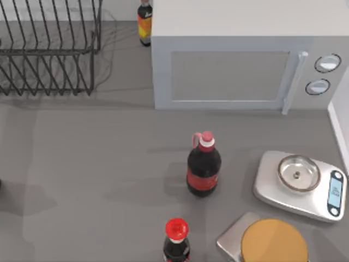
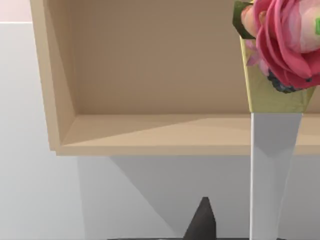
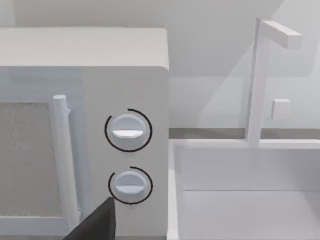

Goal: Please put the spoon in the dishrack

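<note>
The dishrack (image 1: 49, 52), a dark wire rack with many thin bars, stands at the back left of the table, and I see nothing between its bars. The spoon is out of view. In the left wrist view a dark part of my left gripper (image 2: 202, 222) points at a wall with a wooden shelf (image 2: 150, 135). A dark part of my right gripper (image 3: 97, 222) shows in the right wrist view, facing the microwave's two knobs (image 3: 128, 131). Nothing is visible in either gripper.
A white microwave (image 1: 229, 71) fills the back centre, with a dark bottle (image 1: 144, 22) behind its left corner. Two red-capped cola bottles (image 1: 203, 164) (image 1: 176, 240) stand mid-table. A silver scale (image 1: 301, 183) and a round orange-topped item (image 1: 272, 240) sit at the front right. A pink bouquet (image 2: 282, 45) and a white sink (image 3: 250, 190) show in the wrist views.
</note>
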Motion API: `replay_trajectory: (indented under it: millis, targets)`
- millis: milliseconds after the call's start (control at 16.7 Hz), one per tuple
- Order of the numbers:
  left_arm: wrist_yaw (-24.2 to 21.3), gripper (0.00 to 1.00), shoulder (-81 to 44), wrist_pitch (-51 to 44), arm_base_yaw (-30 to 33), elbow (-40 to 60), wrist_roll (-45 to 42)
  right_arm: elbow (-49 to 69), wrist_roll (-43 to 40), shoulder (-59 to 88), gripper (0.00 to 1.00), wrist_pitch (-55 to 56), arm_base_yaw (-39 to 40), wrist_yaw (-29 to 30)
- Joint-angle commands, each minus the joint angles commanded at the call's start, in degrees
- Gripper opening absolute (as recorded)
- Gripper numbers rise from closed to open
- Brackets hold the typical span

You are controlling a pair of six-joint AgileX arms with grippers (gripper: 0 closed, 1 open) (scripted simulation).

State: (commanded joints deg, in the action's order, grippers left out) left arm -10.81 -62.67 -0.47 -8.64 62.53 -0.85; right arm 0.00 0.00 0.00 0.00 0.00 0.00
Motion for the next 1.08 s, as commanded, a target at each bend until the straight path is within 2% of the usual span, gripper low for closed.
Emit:
replay_trajectory:
  millis: [420,600,780,1080]
  targets:
    - [2.86,0.00,-24.64,32.04,2.89,-5.45,-0.17,0.00,0.00,0.00,1.00,0.00,0.00,0.00]
    - [4.03,0.00,-33.02,42.48,4.06,-8.04,-0.12,0.00,0.00,0.00,1.00,0.00,0.00,0.00]
    - [4.69,0.00,-37.53,47.55,4.73,-9.45,-0.06,0.00,0.00,0.00,1.00,0.00,0.00,0.00]
    - [4.76,0.00,-37.91,48.04,4.81,-9.60,-0.05,0.00,0.00,0.00,1.00,0.00,0.00,0.00]
